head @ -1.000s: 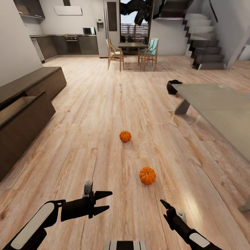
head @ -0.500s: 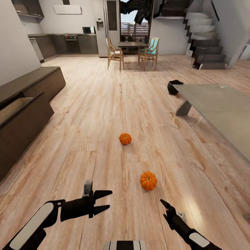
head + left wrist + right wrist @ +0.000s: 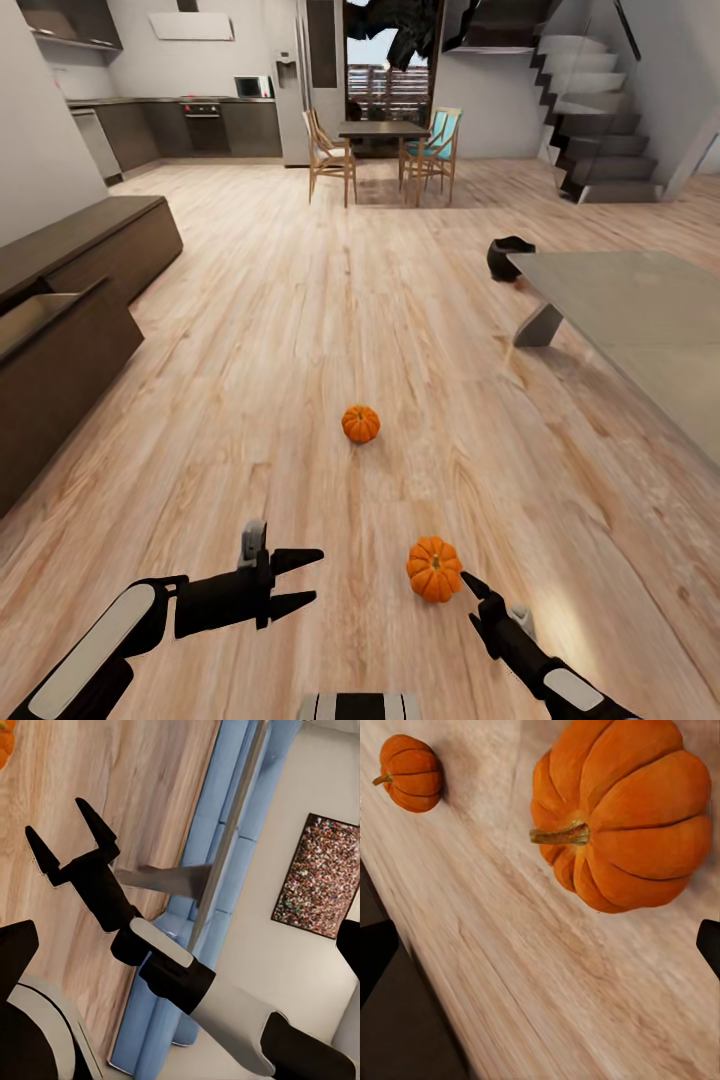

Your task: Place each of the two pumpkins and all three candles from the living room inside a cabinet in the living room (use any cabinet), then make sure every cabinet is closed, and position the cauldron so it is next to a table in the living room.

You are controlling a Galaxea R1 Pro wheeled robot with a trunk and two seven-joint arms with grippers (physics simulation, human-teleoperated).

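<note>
The nearer pumpkin (image 3: 434,568) lies on the floor (image 3: 330,330) just ahead of the right claw (image 3: 478,600) (open wide, holding nothing), much closer to it than to the left claw (image 3: 300,578), which is also open and empty.

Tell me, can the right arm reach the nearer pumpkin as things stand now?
Probably yes. The right gripper, open, sits just beside the nearer pumpkin, which lies on bare floor with nothing between them.

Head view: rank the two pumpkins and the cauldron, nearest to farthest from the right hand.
1. Near pumpkin, on the floor right at the right hand.
2. Far pumpkin, mid-floor ahead.
3. Cauldron, far ahead beside the table corner.
</note>
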